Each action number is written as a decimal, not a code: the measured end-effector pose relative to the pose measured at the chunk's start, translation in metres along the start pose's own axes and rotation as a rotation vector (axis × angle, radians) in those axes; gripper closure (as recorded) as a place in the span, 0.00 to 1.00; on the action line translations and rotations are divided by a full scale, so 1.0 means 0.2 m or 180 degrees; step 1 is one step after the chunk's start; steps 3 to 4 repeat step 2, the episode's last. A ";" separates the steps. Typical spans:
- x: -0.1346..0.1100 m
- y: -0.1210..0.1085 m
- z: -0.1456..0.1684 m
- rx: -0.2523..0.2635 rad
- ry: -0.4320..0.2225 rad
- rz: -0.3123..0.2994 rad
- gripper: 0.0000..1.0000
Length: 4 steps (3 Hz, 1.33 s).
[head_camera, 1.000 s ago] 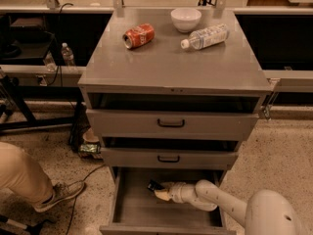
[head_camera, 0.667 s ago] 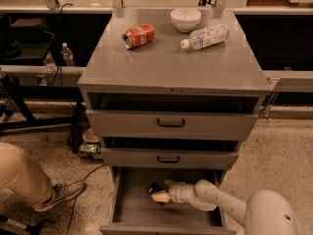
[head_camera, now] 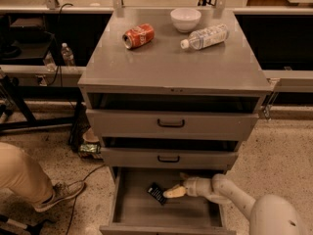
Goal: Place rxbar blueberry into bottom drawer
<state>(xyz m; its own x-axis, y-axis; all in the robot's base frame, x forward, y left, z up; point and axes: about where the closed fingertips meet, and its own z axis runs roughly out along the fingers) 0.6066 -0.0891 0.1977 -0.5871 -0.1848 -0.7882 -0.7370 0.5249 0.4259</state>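
The bottom drawer (head_camera: 132,212) is pulled out, showing its plain grey floor. The rxbar blueberry (head_camera: 156,194), a small dark bar, is tilted on the drawer floor left of centre. My gripper (head_camera: 169,193) reaches into the drawer from the right, low over the floor, with its tip right at the bar's right edge. It is open and does not hold the bar.
On the cabinet top are a red soda can (head_camera: 138,35), a white bowl (head_camera: 185,19) and a lying water bottle (head_camera: 204,36). The two upper drawers (head_camera: 171,124) stand slightly ajar above my arm. A person's leg and shoe (head_camera: 29,182) are on the floor at left.
The bar now shows more clearly on the drawer floor. My gripper has moved back to the right.
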 end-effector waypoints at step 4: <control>-0.06 -0.09 -0.20 -0.0092 -0.0131 0.0122 0.00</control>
